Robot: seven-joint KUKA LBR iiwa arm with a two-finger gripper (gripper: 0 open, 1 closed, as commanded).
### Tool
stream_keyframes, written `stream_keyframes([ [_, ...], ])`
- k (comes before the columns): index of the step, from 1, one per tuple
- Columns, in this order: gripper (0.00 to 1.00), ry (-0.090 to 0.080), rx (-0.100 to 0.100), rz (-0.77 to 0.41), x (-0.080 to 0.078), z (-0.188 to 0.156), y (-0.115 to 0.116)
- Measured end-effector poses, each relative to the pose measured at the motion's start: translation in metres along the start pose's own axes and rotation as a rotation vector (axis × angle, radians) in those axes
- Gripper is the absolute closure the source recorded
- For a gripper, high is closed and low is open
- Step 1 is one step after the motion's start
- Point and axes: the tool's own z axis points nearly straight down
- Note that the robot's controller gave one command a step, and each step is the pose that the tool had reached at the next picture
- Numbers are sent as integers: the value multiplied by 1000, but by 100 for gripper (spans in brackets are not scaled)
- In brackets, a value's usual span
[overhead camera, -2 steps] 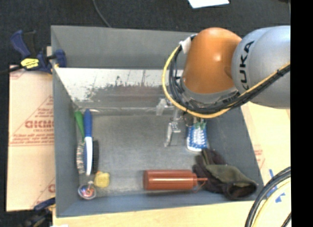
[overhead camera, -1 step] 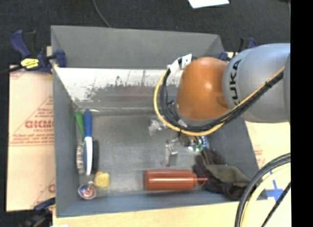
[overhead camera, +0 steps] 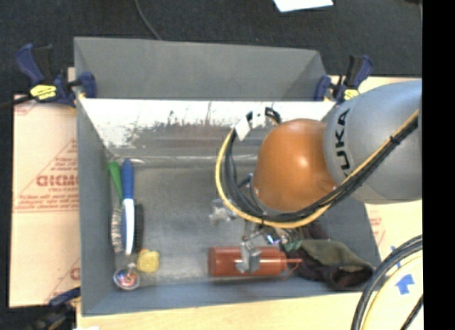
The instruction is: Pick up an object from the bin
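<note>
My gripper [overhead camera: 248, 259] is low at the bin's front, under the arm's orange cover. Its metal fingers stand over the middle of a red cylindrical object [overhead camera: 226, 262] that lies lengthwise along the front wall. Whether the fingers are round it or only in front of it I cannot tell. A dark olive piece of cloth [overhead camera: 334, 261] lies bunched just right of the red cylinder, in the front right corner.
Along the left wall lie a blue-and-white brush [overhead camera: 128, 204], a green stick [overhead camera: 114, 178] and a dark brush head [overhead camera: 122, 227]. A small yellow lump [overhead camera: 148, 260] and a shiny round object [overhead camera: 126, 277] sit in the front left corner. The arm covers the bin's right half.
</note>
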Motion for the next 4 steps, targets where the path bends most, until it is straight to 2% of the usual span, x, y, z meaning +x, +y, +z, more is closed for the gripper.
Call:
stream_keyframes([
  [1, 0, 5, -2, -433, 2, 6, 24],
  [2, 0, -17, 6, -154, 17, 62, -21],
  [3, 100, -5, -1, -472, 28, 67, -32],
  [4, 100, -5, -1, -472, 28, 67, -32],
])
